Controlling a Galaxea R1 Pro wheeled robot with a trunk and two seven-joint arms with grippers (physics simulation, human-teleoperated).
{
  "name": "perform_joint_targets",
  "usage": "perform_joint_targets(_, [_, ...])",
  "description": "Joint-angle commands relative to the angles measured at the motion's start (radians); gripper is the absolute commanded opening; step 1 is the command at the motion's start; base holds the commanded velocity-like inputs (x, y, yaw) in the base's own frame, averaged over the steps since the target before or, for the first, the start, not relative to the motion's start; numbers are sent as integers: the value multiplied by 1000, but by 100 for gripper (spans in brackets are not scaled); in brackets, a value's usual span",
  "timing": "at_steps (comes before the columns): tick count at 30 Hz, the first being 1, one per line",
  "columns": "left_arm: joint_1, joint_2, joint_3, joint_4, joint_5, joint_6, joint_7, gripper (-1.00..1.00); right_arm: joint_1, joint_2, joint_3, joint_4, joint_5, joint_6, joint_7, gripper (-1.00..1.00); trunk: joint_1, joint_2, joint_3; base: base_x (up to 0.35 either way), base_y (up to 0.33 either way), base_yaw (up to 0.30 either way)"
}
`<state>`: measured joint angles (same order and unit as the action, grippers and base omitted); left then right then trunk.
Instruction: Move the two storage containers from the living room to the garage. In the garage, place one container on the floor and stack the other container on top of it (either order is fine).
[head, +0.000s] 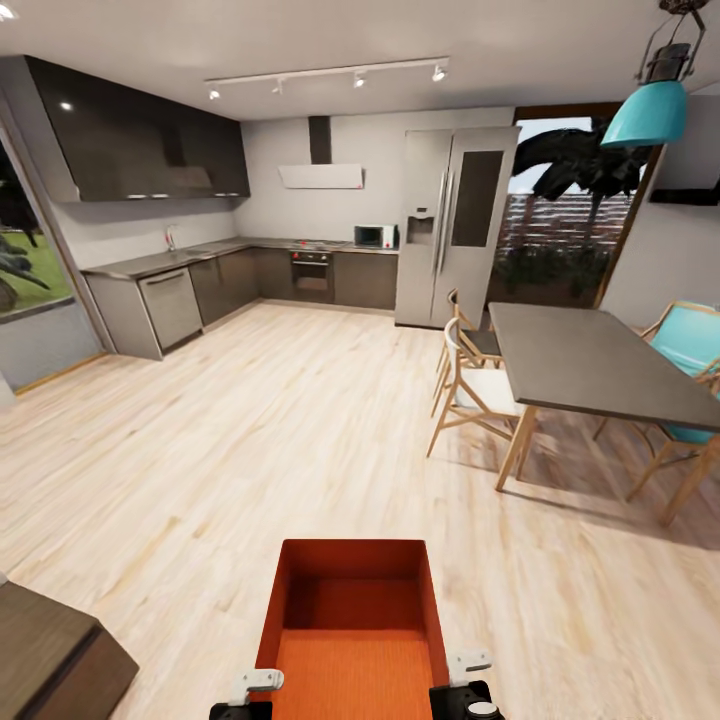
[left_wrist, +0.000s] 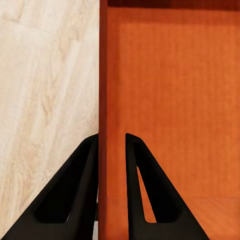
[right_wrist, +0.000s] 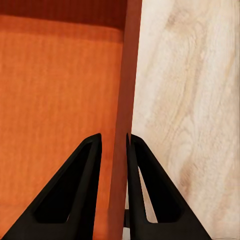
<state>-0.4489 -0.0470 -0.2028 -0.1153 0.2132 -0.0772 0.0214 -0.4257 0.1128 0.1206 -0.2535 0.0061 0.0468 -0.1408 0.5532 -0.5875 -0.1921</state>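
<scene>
Carrying stage: one storage container (head: 352, 620) held low centre of the head view, above the wood floor (head: 250, 450).

The left gripper (left_wrist: 112, 150) and right gripper (right_wrist: 114, 147) each clench a side wall between their fingers. Only one container is visible. The garage is apparently not yet reached; the next move calls for driving on past the dining counter (head: 590, 360).

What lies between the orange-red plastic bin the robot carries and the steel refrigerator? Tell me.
Only bare light wood plank floor, seen in the head view; the orange-red open-top plastic bin is near, the steel double-door refrigerator far, with wooden chairs off to the side.
</scene>
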Motion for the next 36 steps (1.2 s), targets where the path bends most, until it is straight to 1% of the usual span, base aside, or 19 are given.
perform_joint_targets(1, [-1,-1,-29,3,14,-3,-1,-100,-1,1,19,-4,-5,4,1,-100,0,-1,-2,0,0,-246])
perform_joint_targets(36, [-1,-1,-29,3,14,-3,-3,-100,-1,1,19,-5,-5,4,1,-100,0,-1,-2,0,0,-246])
